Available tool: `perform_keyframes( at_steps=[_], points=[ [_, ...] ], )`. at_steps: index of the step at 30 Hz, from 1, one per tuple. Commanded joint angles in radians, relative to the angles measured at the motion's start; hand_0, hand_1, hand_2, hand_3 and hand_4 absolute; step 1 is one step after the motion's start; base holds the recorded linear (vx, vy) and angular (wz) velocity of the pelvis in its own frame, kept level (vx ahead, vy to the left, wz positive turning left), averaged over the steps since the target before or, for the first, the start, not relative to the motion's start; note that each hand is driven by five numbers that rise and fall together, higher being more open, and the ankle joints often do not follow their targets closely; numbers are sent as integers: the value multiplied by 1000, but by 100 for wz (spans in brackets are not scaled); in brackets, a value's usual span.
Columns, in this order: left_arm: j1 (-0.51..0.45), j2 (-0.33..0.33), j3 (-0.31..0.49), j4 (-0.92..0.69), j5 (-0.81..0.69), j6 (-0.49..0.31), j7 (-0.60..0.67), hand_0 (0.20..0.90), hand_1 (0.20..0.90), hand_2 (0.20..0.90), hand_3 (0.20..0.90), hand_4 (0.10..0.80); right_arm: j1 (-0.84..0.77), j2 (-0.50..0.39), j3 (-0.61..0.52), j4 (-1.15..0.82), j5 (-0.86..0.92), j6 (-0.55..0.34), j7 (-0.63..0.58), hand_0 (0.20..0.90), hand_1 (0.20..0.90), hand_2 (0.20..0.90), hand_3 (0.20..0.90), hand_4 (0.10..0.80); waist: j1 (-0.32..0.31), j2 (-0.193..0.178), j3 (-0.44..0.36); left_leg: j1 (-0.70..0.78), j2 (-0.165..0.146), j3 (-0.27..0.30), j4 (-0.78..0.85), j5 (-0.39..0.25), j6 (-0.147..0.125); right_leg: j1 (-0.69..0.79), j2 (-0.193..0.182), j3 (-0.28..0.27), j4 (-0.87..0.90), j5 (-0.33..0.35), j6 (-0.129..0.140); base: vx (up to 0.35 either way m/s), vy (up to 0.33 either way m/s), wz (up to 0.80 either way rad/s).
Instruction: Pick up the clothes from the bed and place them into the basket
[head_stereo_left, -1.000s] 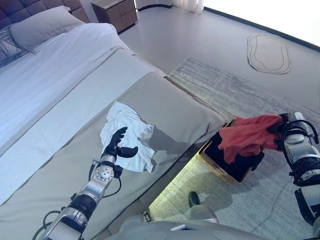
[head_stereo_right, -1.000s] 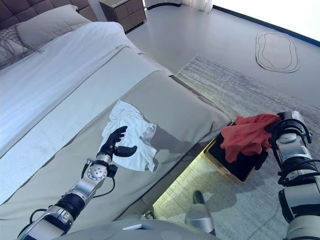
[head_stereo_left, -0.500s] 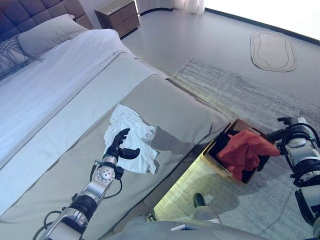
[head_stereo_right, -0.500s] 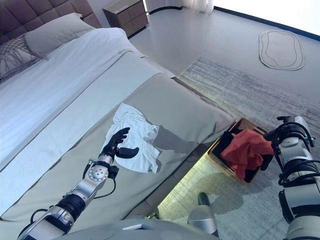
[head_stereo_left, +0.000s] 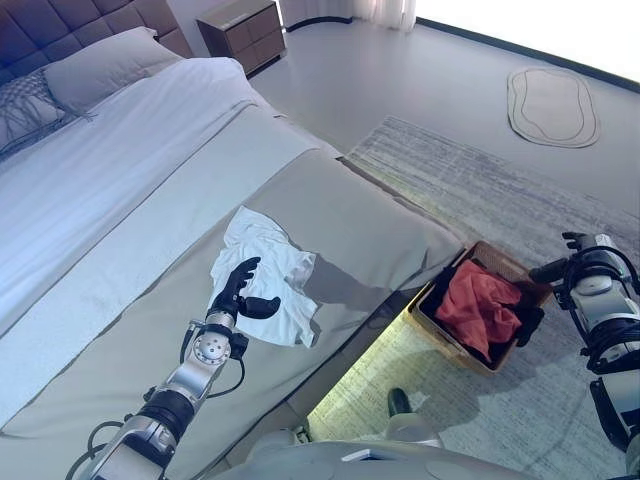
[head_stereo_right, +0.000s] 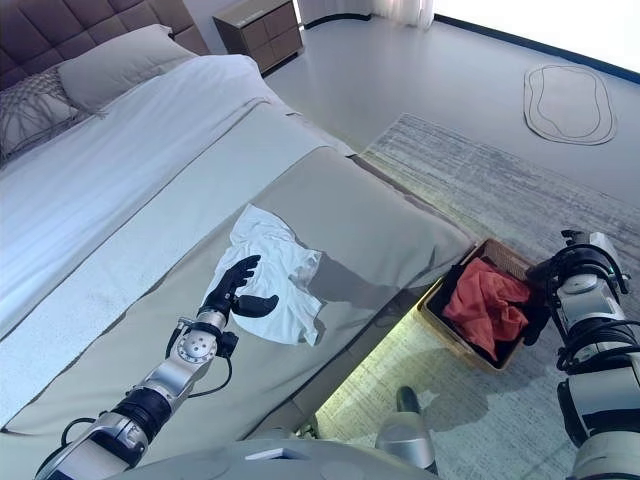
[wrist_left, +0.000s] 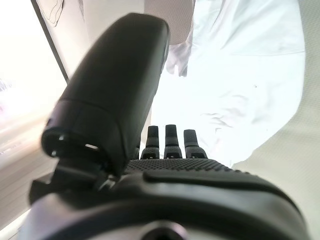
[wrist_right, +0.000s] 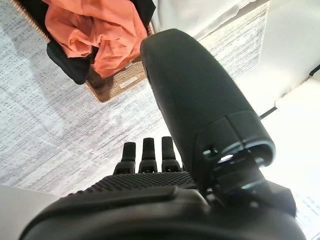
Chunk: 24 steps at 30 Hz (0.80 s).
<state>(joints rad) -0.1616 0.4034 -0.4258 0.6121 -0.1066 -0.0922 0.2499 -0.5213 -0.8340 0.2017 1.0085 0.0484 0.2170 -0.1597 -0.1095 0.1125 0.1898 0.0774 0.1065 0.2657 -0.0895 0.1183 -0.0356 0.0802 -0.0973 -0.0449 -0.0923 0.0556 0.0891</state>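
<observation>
A crumpled white garment (head_stereo_left: 265, 270) lies on the beige bed cover near the foot of the bed (head_stereo_left: 120, 180). My left hand (head_stereo_left: 238, 290) rests over its near edge, fingers straight, thumb out, holding nothing. A wicker basket (head_stereo_left: 505, 265) stands on the rug beside the bed's foot and holds a red garment (head_stereo_left: 478, 303) on top of dark clothes. My right hand (head_stereo_left: 560, 268) hovers just right of the basket, open and empty. In the right wrist view the red garment (wrist_right: 97, 27) lies in the basket.
A grey patterned rug (head_stereo_left: 470, 190) covers the floor under the basket. A small oval mat (head_stereo_left: 552, 105) lies farther off. A wooden nightstand (head_stereo_left: 240, 25) stands by the headboard, with pillows (head_stereo_left: 95, 70) at the bed's head.
The red garment left my right hand and dropped into the basket; that hand now stands open beside it. My left hand stayed on the white garment. The camera shifted slightly.
</observation>
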Motion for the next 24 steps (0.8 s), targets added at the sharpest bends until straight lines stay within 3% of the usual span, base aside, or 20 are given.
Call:
perform_keyframes(
  at_steps=[1,10,14,20,24],
  points=[
    [-74,21,24,10,0,-78,32,900,900,900,900,800,-143,-41,33,-31,-46,-70,-34,900,900,900,900,800,28,-73,-48,62,26,-20,2,-107,-52,-19,10,-37,5,0,-19,-5,-20,4],
    [-50,29,54,4,-28,-87,50,900,900,900,900,800,-198,36,105,-52,-64,-61,-34,900,900,900,900,800,53,-72,-45,51,30,-29,2,-100,-52,-26,12,-44,9,-1,-23,-21,20,5],
    [-34,-18,55,61,-12,-105,59,900,900,900,900,800,-285,79,167,-54,-105,-74,-78,900,900,900,900,800,72,-55,-49,58,26,-41,2,-91,-53,-5,9,-63,5,-6,-32,36,99,1],
    [-32,-47,42,114,-37,-87,73,900,900,900,900,800,-346,162,262,-79,-243,-61,-150,900,900,900,900,800,114,-62,-64,49,17,-75,2,-88,-51,5,-4,-100,5,-9,-29,7,38,13],
    [-25,-60,36,127,-36,-80,79,900,900,900,900,800,-373,205,313,-66,-296,-55,-130,900,900,900,900,800,145,-71,-68,45,12,-95,2,-85,-49,15,-12,-122,5,-9,-29,32,6,14]
  ],
)
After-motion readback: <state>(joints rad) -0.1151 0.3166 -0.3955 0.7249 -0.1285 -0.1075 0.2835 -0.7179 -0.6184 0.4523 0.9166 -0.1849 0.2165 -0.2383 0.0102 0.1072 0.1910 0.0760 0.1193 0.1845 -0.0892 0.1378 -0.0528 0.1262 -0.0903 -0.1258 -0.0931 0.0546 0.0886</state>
